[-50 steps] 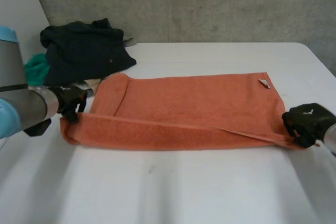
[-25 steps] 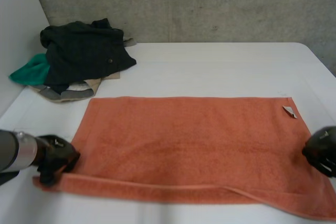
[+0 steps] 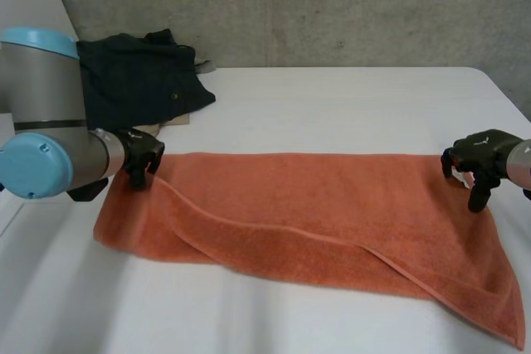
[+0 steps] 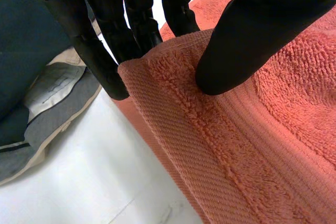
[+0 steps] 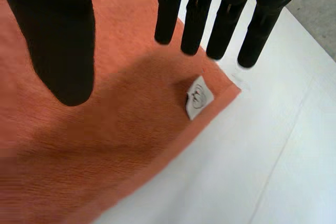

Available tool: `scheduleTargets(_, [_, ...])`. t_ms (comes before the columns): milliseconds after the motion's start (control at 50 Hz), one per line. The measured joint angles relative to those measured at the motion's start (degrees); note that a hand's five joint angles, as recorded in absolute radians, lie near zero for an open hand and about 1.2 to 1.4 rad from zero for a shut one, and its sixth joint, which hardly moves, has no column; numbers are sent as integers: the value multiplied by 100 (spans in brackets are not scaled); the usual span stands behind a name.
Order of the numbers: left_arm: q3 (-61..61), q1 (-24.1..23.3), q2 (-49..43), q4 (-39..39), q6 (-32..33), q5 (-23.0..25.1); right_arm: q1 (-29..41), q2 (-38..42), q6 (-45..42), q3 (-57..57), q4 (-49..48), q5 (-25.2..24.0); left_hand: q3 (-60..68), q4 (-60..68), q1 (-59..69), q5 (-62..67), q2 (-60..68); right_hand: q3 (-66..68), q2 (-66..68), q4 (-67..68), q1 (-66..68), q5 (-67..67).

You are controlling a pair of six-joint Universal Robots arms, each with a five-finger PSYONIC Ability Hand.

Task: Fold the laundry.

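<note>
The left arm [image 3: 46,138] reaches in low over the white table [image 3: 348,97], its wrist turned so that the left hand [image 3: 141,159] points down at the far left corner of the orange towel [image 3: 315,213]. In the left wrist view that hand pinches the corner: the thumb [image 4: 247,40] presses on top of the terry cloth and the fingers [image 4: 131,30] close against it from behind. The right hand [image 3: 477,163] hangs over the towel's far right corner, palm down, fingers straight and spread from the thumb, grasping nothing. In its wrist view the small white label [image 5: 198,96] lies on the cloth just below the fingertips. The towel lies lengthways across the middle of the table, and a raised ridge runs from the pinched corner slantwise toward the near right end. A pile of dark clothes [image 3: 137,72] sits at the far left, with a grey and beige garment [image 4: 47,108] beside the left hand
</note>
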Motion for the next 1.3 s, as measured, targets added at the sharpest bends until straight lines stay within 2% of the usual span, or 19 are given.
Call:
scheduleTargets(60, [38, -8, -53, 124, 2, -41, 26, -391, 161, 391, 123, -24, 0, 0, 0, -1, 0, -385, -407, -451, -351, -477])
scheduleTargets(240, [300, 29, -274, 318, -97, -224, 500, -1188, 556, 1698, 457, -73, 0, 0, 0, -1, 0, -385, -406, -520, -351, -550])
scheduleTargets(340, [306, 62, -226, 300, -349, -225, 949, -1402, 1122, 2623, -300, -74, -1, 0, 0, -1, 0, -372, -390, -404, -331, -322])
scheduleTargets(480, [155, 69, -66, 290, -502, -140, 1226, -1409, 1512, 3258, -1384, 64, 0, 0, 0, -1, 0, -96, -72, -46, -89, 45])
scheduleTargets(500, [63, 70, 19, 291, -527, -97, 1313, -1370, 1615, 3448, -1834, 173, 0, 0, 0, 0, 0, 157, 173, 152, 130, 247])
scheduleTargets(620, [-131, 81, 175, 298, -531, -35, 1429, -1238, 1679, 3615, -2463, 400, 0, 0, 0, -1, 0, 916, 916, 859, 890, 938])
scheduleTargets(720, [-237, 125, 264, 316, -522, 2, 1442, -1143, 1647, 3593, -2621, 466, -1, 0, 0, 0, 0, 3404, 3457, 3419, 2863, 3424])
scheduleTargets(900, [-23, 176, 295, 560, -489, 83, 1346, -1316, 1641, 3215, -2961, 442, 0, 0, 0, -1, 0, 3732, 3675, 3799, 3142, 3769])
scheduleTargets(980, [468, 157, 412, 1011, -605, 166, 1259, -1518, 1690, 2647, -3527, 441, 0, 0, 0, -1, 0, 3738, 3675, 3802, 3184, 3769])
scheduleTargets(1020, [790, 155, 617, 1491, -885, 261, 1194, -1626, 1808, 2152, -4081, 466, 0, 0, 0, -1, 0, 3741, 3675, 3804, 3210, 3769])
scheduleTargets(1080, [1027, 168, 929, 2139, -1346, 359, 1133, -1704, 2011, 1632, -4697, 528, 0, 0, 0, -1, 0, 3742, 3675, 3804, 3210, 3769])
scheduleTargets(1120, [1135, 192, 1371, 2992, -2008, 452, 1073, -1751, 2328, 1046, -5347, 633, 0, 0, 0, 0, 0, 3742, 3675, 3804, 3210, 3769])
scheduleTargets(1160, [1061, 201, 1660, 3535, -2444, 479, 1048, -1743, 2545, 700, -5565, 693, 0, 0, 0, 0, 0, 3742, 3675, 3805, 3209, 3769])
scheduleTargets(1240, [579, 184, 2150, 4490, -3166, 473, 1028, -1626, 2883, 101, -5476, 715, 0, 0, 0, -1, 0, 3742, 3675, 3805, 3209, 3817])
scheduleTargets(1300, [128, 148, 2280, 4812, -3227, 449, 1019, -1421, 3039, -310, -4919, 578, 0, 0, 0, -1, 0, 3742, 3675, 3805, 3210, 3830])
